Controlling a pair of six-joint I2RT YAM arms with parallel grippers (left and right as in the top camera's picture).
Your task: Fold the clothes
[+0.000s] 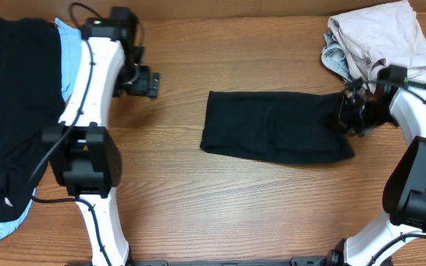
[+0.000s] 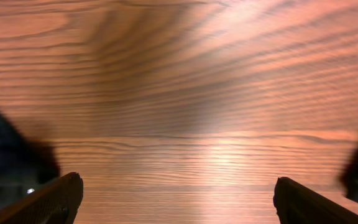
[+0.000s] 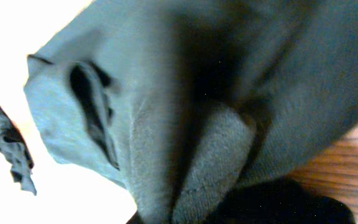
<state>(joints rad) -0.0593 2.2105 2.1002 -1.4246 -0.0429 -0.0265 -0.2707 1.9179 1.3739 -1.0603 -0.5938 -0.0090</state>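
The black shirt (image 1: pixel 272 133) I'm working lies in the middle of the table (image 1: pixel 198 214), already narrowed to a band whose long axis runs left to right across the overhead frame. My right gripper (image 1: pixel 348 112) sits at its right-hand end, gripping the cloth there. The right wrist view is filled with bunched fabric, with no fingers showing, but the jaws are closed on it. My left gripper (image 1: pixel 148 83) hangs up and to the left of the band's other end, apart from it. Its fingertips (image 2: pixel 55 199) are spread wide with only bare wood between them, holding nothing. The right arm is therefore the nearer one, and I judge the next fold would run along that long axis toward the left of the frame. The black stack (image 1: pixel 6 111) with a light-blue shirt (image 1: pixel 69 44) lies at the left edge, and the beige pile (image 1: pixel 390 37) at upper right. I can read no writing anywhere; a white speck (image 1: pixel 7 201) on the stack is too small to make out.
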